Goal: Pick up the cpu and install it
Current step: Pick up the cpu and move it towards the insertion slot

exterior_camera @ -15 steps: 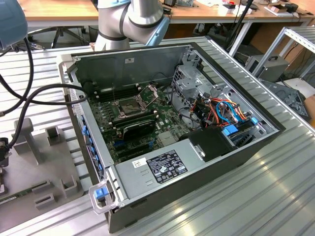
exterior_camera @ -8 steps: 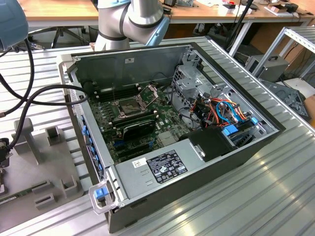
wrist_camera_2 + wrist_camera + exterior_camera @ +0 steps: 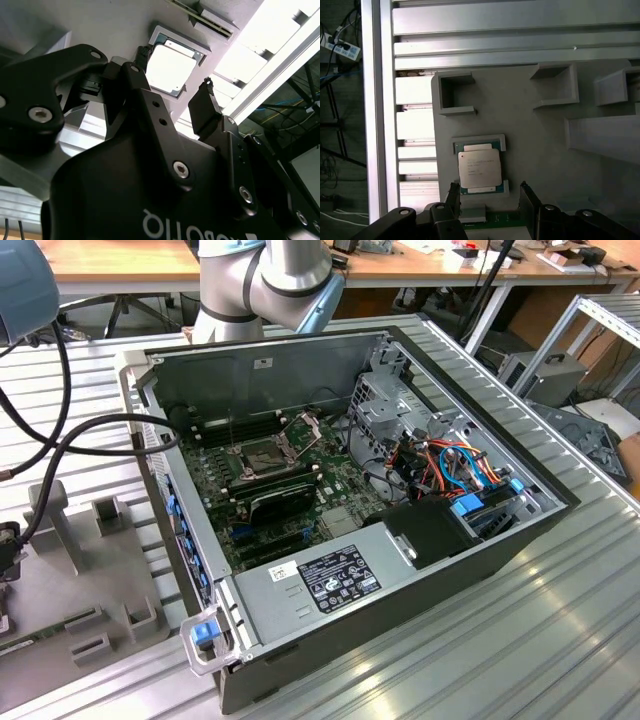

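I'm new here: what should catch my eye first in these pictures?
The opened computer case sits in the middle of the exterior view, its green board bare. In both wrist views, a small silver cpu lies in a grey holder, with the open gripper close to it.

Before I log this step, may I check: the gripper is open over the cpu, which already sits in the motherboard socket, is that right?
Not quite: the gripper is open over the cpu, but the cpu lies in its holder on the grey fixture plate, not in the socket, as the first wrist view shows.
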`<action>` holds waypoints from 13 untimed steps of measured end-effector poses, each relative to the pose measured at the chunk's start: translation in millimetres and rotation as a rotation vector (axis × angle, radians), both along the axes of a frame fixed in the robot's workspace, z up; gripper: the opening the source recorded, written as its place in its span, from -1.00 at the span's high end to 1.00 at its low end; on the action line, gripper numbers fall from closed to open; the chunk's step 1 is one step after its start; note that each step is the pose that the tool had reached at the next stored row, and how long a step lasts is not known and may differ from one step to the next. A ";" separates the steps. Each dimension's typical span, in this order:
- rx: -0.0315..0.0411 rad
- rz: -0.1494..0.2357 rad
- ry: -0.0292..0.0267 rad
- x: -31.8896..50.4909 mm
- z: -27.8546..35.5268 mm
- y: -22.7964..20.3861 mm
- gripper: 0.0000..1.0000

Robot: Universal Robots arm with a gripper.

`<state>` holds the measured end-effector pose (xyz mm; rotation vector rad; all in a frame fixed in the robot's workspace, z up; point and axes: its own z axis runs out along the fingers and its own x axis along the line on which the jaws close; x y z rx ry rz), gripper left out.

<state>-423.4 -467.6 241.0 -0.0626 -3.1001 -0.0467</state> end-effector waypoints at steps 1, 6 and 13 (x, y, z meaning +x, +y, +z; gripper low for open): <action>0.0000 0.000 0.0001 0.2 -0.3 -0.1 -0.20; 0.0000 0.000 0.0000 0.7 -0.9 -0.2 -0.20; 0.0000 0.000 0.0000 1.8 -2.0 -0.4 -0.20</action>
